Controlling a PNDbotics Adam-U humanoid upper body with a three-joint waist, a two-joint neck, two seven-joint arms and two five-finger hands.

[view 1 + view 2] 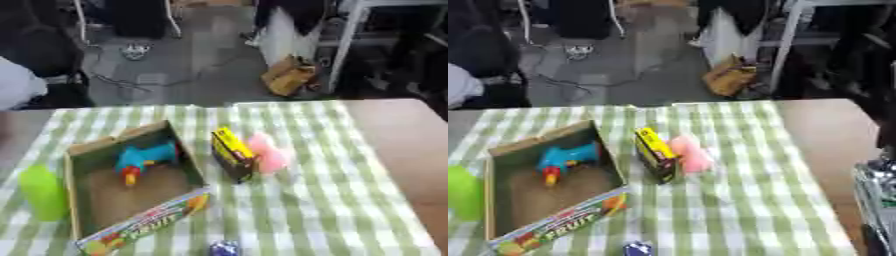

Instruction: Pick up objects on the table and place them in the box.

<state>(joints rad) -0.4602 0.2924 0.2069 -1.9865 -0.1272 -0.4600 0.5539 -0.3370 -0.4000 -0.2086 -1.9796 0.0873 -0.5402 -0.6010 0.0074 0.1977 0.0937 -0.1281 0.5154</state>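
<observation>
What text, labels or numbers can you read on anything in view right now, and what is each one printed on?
"FRUIT": on the printed front flap of the box, in large letters among fruit pictures.
Yellow and black carton beside the box: it carries markings, too blurred to read.
Small blue object at the near table edge: nothing legible.
Green bottle, pink object and blue toy in the box: no text visible.

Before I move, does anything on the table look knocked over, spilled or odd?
Nothing spilled. The box sits askew to the cloth's checks, and the yellow-and-black carton leans against the pink object.
</observation>
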